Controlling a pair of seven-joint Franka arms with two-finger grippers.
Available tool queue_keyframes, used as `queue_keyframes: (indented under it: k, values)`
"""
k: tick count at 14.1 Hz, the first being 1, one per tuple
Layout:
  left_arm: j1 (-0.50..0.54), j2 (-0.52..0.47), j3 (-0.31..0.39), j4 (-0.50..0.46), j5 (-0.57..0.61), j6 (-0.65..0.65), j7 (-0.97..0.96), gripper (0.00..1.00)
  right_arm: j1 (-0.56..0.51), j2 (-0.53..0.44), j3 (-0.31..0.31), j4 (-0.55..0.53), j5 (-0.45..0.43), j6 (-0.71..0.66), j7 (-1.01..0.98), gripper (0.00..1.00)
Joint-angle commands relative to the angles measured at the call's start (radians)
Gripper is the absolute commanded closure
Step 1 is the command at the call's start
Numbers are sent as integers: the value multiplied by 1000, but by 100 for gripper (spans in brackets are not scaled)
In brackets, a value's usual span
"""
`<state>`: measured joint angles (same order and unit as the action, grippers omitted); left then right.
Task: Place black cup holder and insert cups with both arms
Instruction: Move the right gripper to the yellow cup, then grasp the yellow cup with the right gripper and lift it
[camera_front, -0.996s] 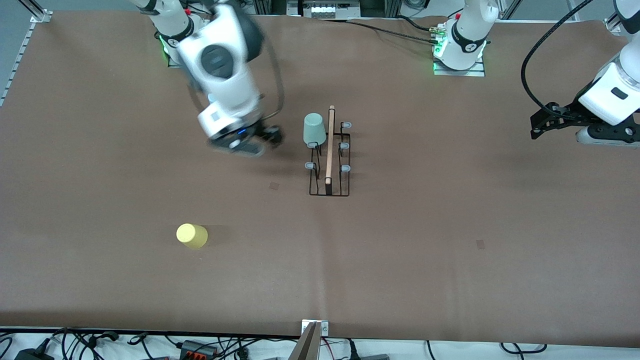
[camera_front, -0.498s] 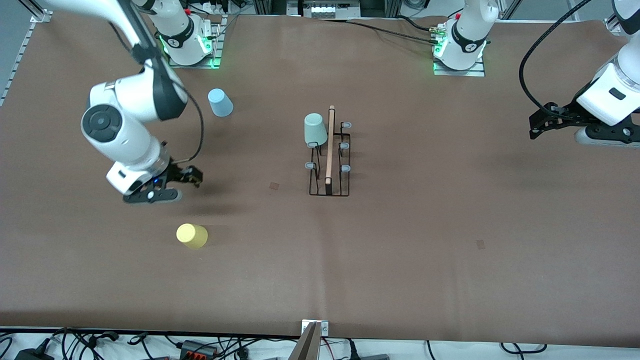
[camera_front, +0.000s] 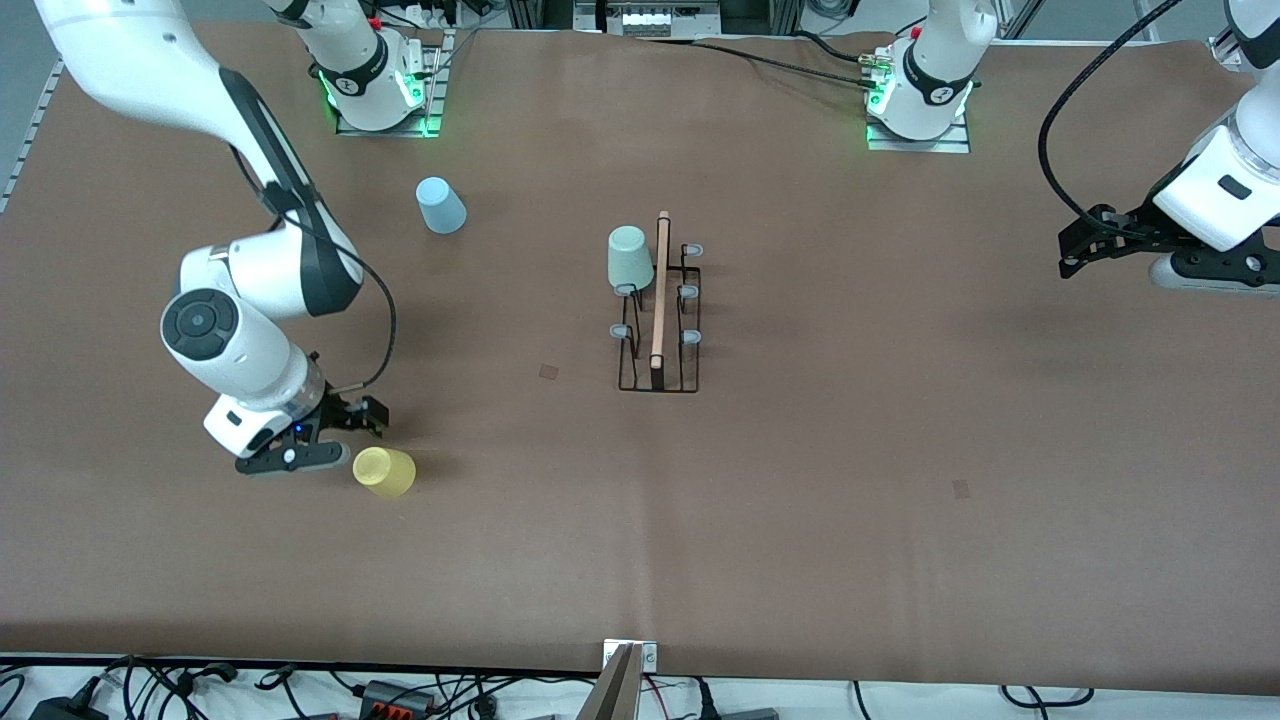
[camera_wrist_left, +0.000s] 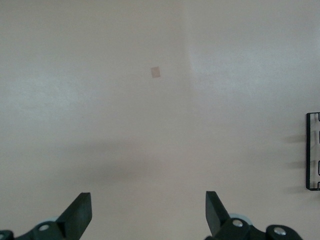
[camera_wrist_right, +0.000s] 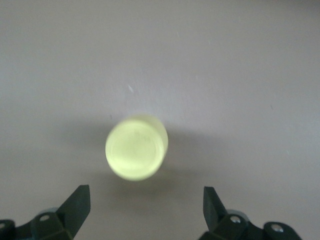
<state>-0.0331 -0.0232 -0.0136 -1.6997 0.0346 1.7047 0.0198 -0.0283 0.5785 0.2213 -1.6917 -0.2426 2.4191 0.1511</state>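
- The right end effector (camera_front: 345, 435) hangs low over the worktop (camera_front: 800, 500) toward the right arm's end, just beside the yellow cup (camera_front: 384, 471) and not touching it.
- In the right wrist view the right end effector (camera_wrist_right: 145, 210) has its fingers (camera_wrist_right: 77, 202) spread wide, holding nothing, with the yellow cup (camera_wrist_right: 136, 147) standing upside down on the worktop between and ahead of the fingertips.
- The left end effector (camera_front: 1085, 243) waits in the air over the left arm's end of the worktop, well apart from the rack.
- In the left wrist view the left end effector (camera_wrist_left: 148, 215) is also spread open and carries nothing; one end of the black cup holder (camera_wrist_left: 313, 151) shows at the edge of that view.
- The black cup holder (camera_front: 659, 330) stands near the middle of the worktop, its wooden rod handle (camera_front: 659, 295) running along the top.
- The pale green cup (camera_front: 629, 257) sits upside down on a peg of the holder, at the end farther from the front camera, on the side toward the right arm's end.
- The light blue cup (camera_front: 440, 205) stands upside down on the worktop, farther from the front camera than the yellow cup and near the right arm's base (camera_front: 375, 85).
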Motion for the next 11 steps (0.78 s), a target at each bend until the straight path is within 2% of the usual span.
queue_keyframes:
  k: [1, 6, 11]
  values:
    - [-7, 3, 7, 17, -10, -17, 22, 0, -2, 37, 10, 34, 14, 55, -1, 0]
    - [-7, 3, 9, 18, -10, -17, 22, 0, 8, 119, 9, 23, 11, 172, -1, 0]
    - [-7, 3, 9, 17, -10, -17, 22, 0, 10, 126, -11, 14, 5, 181, -8, 0]
